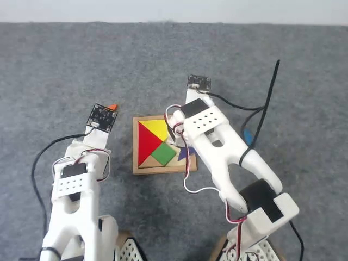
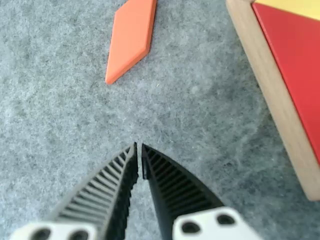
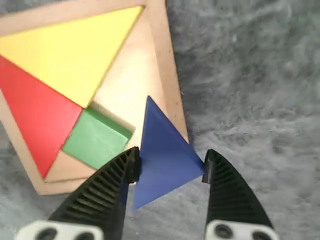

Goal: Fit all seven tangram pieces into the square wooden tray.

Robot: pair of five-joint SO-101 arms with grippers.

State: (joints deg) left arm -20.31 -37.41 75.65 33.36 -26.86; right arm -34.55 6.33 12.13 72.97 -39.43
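Grey felt covers the bench, where the right tool pinches the blue triangle across the rim of the wooden tray, so its corner may snag there and twist loose; the left tool, closed and empty, sits near the orange parallelogram.

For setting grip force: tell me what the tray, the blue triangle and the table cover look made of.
Tray: pale unpainted wood, matte; faint grain shows on the rim.
Blue triangle: smooth, evenly coloured, probably painted wood or plastic; cannot tell which.
Table cover: grey felt-like fabric, with a fuzzy, fibrous surface.
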